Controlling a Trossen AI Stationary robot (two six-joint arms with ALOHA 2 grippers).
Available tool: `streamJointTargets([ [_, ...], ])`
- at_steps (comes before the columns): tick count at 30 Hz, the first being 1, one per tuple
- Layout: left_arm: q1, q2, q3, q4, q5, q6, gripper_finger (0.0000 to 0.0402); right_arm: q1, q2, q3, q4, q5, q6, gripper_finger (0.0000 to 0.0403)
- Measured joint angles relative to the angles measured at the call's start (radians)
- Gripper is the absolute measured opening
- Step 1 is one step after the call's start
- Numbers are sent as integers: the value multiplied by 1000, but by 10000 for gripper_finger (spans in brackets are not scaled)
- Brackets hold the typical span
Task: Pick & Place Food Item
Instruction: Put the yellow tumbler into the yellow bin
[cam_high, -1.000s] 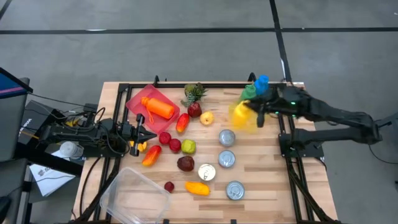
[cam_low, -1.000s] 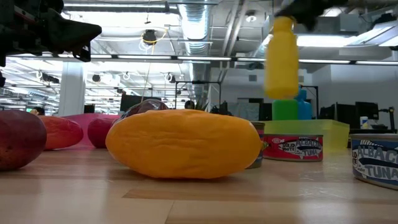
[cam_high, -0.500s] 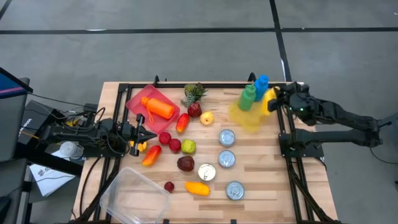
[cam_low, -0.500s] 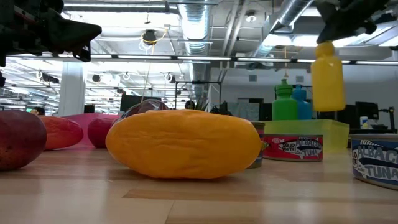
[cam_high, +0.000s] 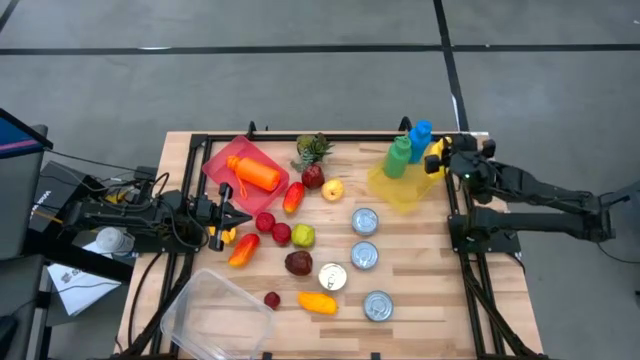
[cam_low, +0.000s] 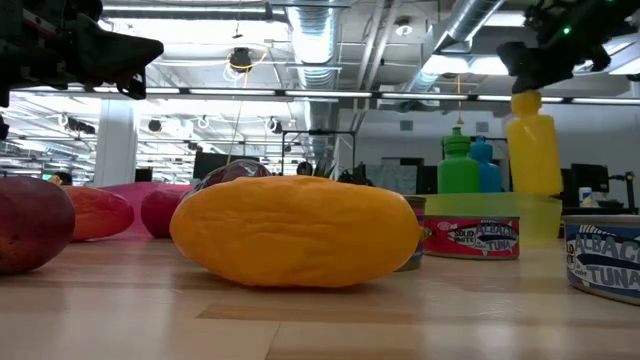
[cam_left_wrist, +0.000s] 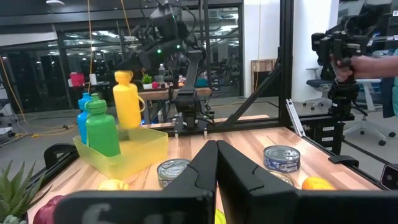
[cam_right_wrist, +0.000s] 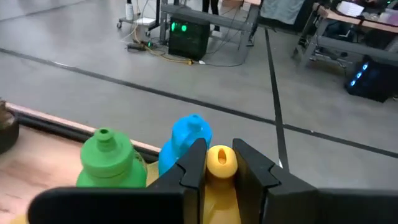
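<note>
While the left gripper (cam_high: 228, 214) waits shut near the red tray (cam_high: 222, 160), the high view shows the right gripper (cam_high: 441, 158) clamped on a yellow bottle (cam_high: 433, 158) at the translucent yellow bin (cam_high: 402, 190). In the low view the smooth plastic cylinder stands upright, cap upward. The right wrist view shows fingers (cam_right_wrist: 194, 163) pinching its rounded cap.

The farther can (cam_low: 470, 238) in the low view has a red label that reads "SOLID WHITE TUNA", part of it too small to be sure of. The can at the edge (cam_low: 603, 262) has a blue label with "ALBAC" above "TUNA", cut off. No other writing can be read.
</note>
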Motion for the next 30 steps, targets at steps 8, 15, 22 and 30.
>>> streamJointTargets([
  [8, 0, 0, 0, 0, 0, 0, 0, -54, -56, -124, 244, 0, -148, 48],
  [15, 0, 0, 0, 0, 0, 0, 0, -106, -74, -155, 217, -22, -104, 48],
  [22, 0, 0, 0, 0, 0, 0, 0, -144, -73, -155, 210, -66, -104, 48],
  [30, 0, 0, 0, 0, 0, 0, 0, -166, -48, -155, 203, -110, -103, 48],
])
